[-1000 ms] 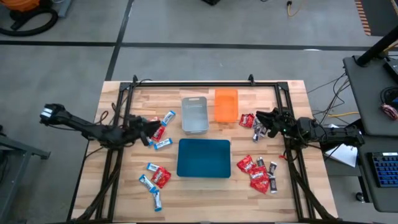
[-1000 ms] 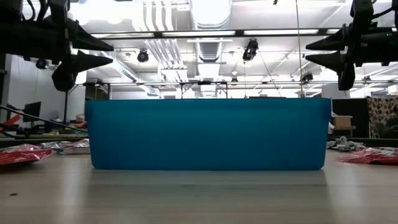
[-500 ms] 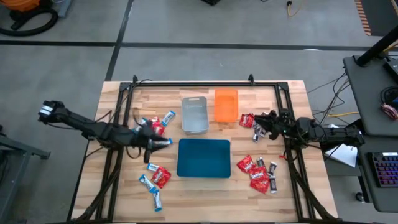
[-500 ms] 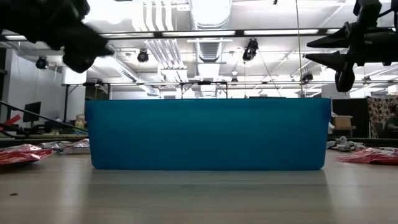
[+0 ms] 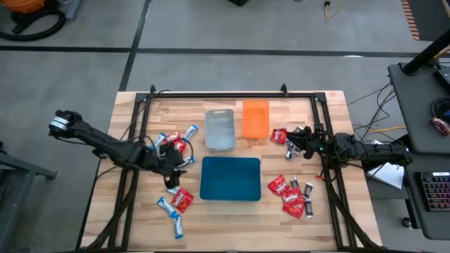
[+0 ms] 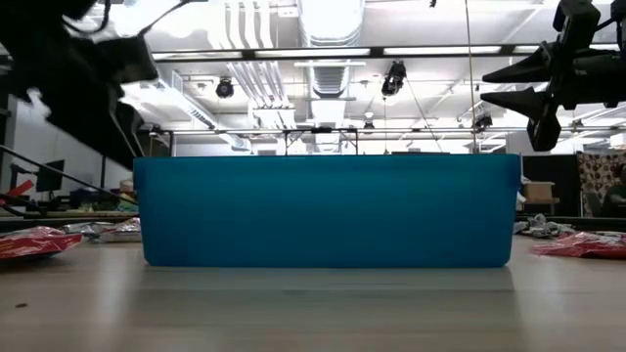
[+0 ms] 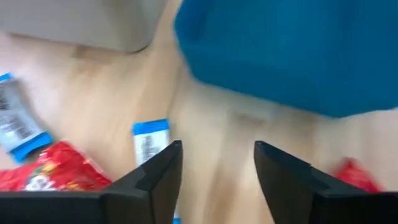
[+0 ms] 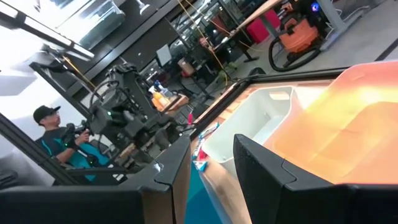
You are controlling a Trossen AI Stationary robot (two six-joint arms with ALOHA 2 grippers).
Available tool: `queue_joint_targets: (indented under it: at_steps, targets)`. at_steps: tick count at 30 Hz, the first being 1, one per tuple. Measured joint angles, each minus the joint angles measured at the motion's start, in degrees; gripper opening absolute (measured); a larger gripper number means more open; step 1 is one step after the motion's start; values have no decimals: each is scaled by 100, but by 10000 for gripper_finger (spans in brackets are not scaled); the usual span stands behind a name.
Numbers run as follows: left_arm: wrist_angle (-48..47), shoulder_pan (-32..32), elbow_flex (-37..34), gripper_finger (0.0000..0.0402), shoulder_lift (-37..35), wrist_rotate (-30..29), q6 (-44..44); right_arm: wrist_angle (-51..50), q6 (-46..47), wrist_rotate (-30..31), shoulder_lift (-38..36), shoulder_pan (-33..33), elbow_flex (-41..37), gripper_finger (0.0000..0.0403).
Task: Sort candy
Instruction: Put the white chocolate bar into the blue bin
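Candy lies in two groups on the wooden table. On the left are blue-and-white bars and red packets. On the right are red packets and dark mini bars. My left gripper hangs tipped down over the left group, just left of the blue tray. In its wrist view it is open over bare wood, with a blue-and-white bar beside one finger. My right gripper waits level near the right edge, mostly shut and holding nothing.
A grey tray and an orange tray stand side by side behind the blue tray. A black frame runs along the table's far side and both flanks. A person stands in the room beyond the table.
My left gripper has moved toward the table's near edge, alongside the blue tray's left side. It has tipped from about level to pointing down at the table. The candy lies as before.
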Motion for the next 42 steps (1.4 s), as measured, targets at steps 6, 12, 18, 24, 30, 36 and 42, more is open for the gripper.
queue_joint_targets:
  at_steps: [6,12,18,24,30,36,42]
  targets:
    - [231,1,-219,222,626,-560,-130,-2,0,0,0,0,0,114]
    - [349,6,-248,224,1083,-891,-135,-7,0,0,2,0,0,114]
    - [533,12,-283,224,1569,-892,-260,-9,0,0,2,0,0,114]
    - [655,8,-250,190,2017,-935,-501,-9,0,0,2,0,0,114]
    - [746,6,-248,106,2139,-877,-555,-11,-26,0,2,0,0,114]
    - [677,19,-265,13,2007,-975,-533,-11,-35,0,2,0,0,114]
    - [572,21,-197,15,1705,-762,-437,-11,-65,0,2,0,0,114]
